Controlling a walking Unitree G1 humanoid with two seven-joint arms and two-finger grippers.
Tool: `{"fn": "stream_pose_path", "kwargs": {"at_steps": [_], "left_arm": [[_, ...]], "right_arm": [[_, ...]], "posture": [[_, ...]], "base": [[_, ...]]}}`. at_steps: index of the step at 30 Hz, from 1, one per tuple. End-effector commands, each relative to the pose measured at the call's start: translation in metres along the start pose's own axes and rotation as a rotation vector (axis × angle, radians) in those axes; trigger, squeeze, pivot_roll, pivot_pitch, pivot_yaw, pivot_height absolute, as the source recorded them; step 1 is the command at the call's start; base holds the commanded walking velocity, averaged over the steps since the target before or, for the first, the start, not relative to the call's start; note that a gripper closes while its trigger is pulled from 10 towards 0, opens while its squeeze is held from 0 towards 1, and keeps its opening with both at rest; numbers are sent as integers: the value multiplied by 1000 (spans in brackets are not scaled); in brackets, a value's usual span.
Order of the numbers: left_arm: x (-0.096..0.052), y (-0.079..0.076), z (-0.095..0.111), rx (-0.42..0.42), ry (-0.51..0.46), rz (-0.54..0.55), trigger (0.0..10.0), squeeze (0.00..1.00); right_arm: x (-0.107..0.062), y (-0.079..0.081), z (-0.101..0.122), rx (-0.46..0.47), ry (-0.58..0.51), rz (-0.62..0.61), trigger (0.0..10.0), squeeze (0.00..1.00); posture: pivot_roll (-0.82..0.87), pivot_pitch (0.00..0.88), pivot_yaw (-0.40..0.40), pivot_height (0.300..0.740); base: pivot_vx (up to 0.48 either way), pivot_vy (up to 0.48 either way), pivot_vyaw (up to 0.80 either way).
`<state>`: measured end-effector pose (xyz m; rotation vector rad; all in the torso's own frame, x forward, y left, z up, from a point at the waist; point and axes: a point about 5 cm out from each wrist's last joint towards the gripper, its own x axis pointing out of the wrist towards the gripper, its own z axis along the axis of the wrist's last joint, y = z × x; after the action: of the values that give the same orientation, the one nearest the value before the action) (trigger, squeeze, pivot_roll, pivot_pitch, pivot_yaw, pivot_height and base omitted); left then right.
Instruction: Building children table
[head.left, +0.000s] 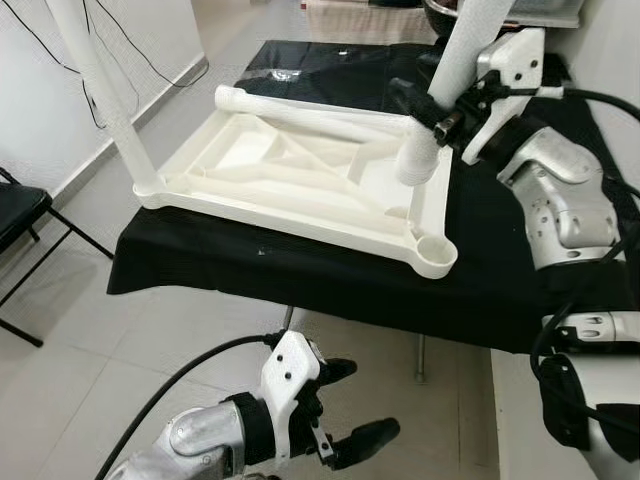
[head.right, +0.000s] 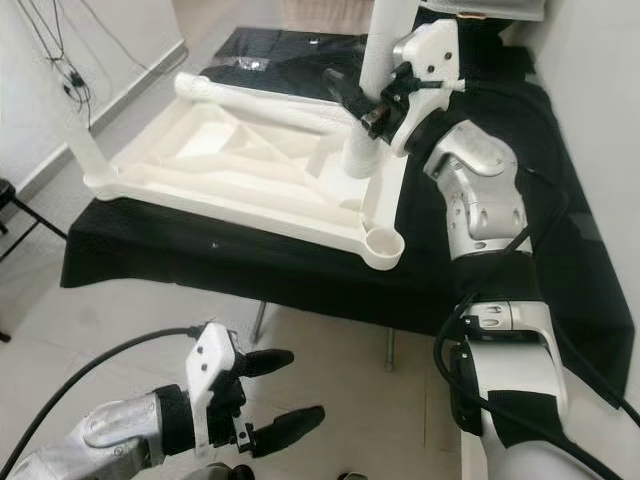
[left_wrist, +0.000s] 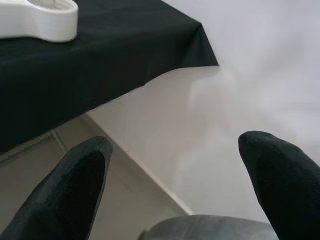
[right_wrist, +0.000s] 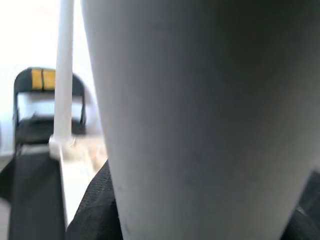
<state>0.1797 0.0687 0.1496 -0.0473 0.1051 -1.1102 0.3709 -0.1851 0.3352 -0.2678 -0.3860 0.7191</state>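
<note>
The tabletop (head.left: 300, 175) lay upside down on the black table (head.left: 200, 270), a leg (head.left: 100, 90) already upright in its near left corner. I had the right gripper (head.left: 440, 115) clamped on a second leg (head.left: 450, 80), its foot over the tabletop's right edge. The near right socket (head.left: 437, 255) sat empty. My left gripper (head.left: 345, 405) hung open below the table's near edge. I'd keep the leg vertical, centre it, then press straight down.

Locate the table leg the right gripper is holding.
The table leg stands upright in the right gripper, over the right edge of the upturned white tabletop, which lies on the black-covered table.
</note>
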Motion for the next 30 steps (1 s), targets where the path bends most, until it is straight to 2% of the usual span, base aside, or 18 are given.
{"fn": "stream_pose_path", "kwargs": {"at_steps": [1, 6, 9, 10, 12, 13, 14, 17, 23, 24, 27, 30], "left_arm": [[-1, -5, 3, 23, -21, 10, 10000, 0], [-5, -7, 3, 39, -31, 31, 10000, 0], [-10, -13, 2, 59, -44, 62, 10000, 0], [-10, -13, 2, 59, -44, 62, 10000, 0], [-12, -16, 3, 68, -53, 68, 10000, 0], [-13, -16, 3, 82, -57, 78, 10000, 0], [-13, -16, 3, 82, -57, 78, 10000, 0], [-16, -14, 5, 100, -61, 97, 10000, 0], [-18, -14, 6, 108, -61, 92, 10000, 0], [-18, -14, 6, 108, -61, 92, 10000, 0], [-19, -17, 6, 133, -62, 79, 10000, 0], [-20, -18, 7, 155, -59, 73, 10000, 0]], "right_arm": [[1, -1, -4, 21, 46, 52, 10000, 0], [-5, -6, -7, 71, 79, 115, 10000, 0], [-25, -15, 2, 118, 22, 239, 10000, 0], [-25, -15, 2, 118, 22, 239, 10000, 0], [-37, -20, 9, 152, -17, 277, 10000, 0], [-46, -21, 13, 168, -45, 315, 10000, 0], [-46, -21, 13, 168, -45, 315, 10000, 0], [-67, -19, 22, 206, -100, 388, 10000, 0], [-74, -9, 20, 214, -149, 412, 10000, 0], [-74, -9, 20, 214, -149, 412, 10000, 0], [-68, -18, 18, 217, -216, 312, 10000, 0], [-68, -19, 17, 218, -221, 312, 10000, 0]], "posture": [[67, 288, 15, 740], [65, 301, 19, 740], [69, 331, 25, 740], [69, 331, 25, 740], [70, 340, 23, 740], [74, 352, 25, 740], [74, 352, 25, 740], [73, 366, 35, 740], [76, 373, 51, 740], [76, 373, 51, 740], [84, 376, 54, 740], [99, 378, 56, 740]], "base": [[0, 0, 0], [0, 0, 0], [0, 0, 0], [0, 0, 0], [0, 0, 0], [0, 0, 0], [0, 0, 0], [0, 0, 0], [0, 0, 0], [0, 0, 0], [0, 0, 0], [0, 0, 0]]}}
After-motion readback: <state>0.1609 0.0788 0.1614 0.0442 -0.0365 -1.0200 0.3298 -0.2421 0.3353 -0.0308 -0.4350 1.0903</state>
